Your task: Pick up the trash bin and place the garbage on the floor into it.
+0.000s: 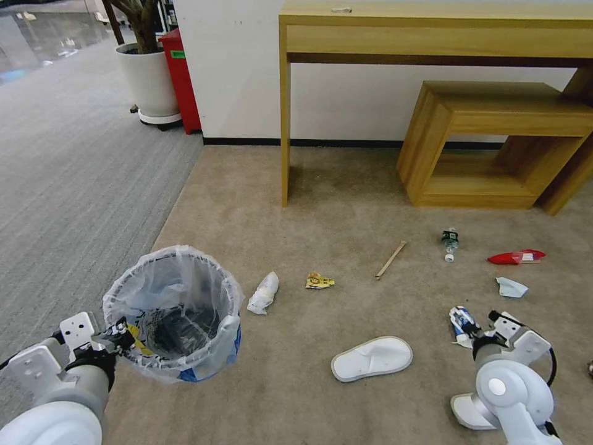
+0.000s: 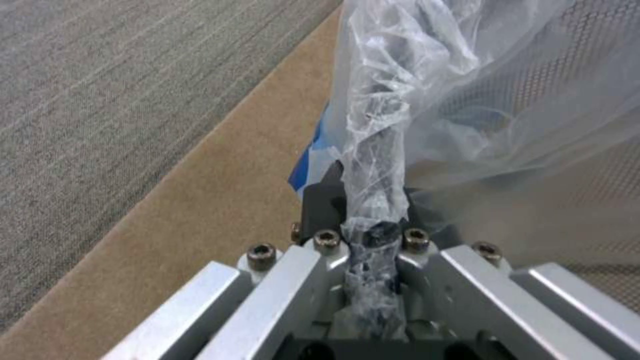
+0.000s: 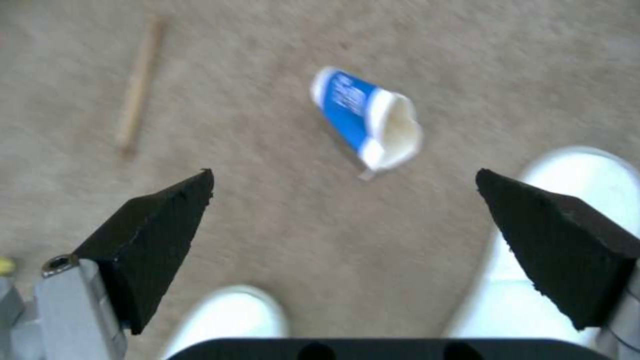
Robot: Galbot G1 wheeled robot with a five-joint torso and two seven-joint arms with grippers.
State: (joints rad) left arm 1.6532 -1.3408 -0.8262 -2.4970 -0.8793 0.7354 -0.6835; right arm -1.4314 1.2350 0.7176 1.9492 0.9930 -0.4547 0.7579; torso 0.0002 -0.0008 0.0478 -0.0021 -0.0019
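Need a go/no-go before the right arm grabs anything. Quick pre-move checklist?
1. Left hand shut on the trash bin rim and liner: ok.
2. Bin mouth open, liner spread: ok.
3. Right hand open, nothing between its fingers: ok.
4. Blue-white paper cup on the floor ahead of the right hand, between the finger lines: ok.
5. Slippers lie close beside the right hand; fingers clear of them: ok.
6. Bin lifted off the carpet: cannot tell.

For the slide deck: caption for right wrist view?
Open right gripper above beige carpet, blue-white paper cup ahead, wooden stick aside.
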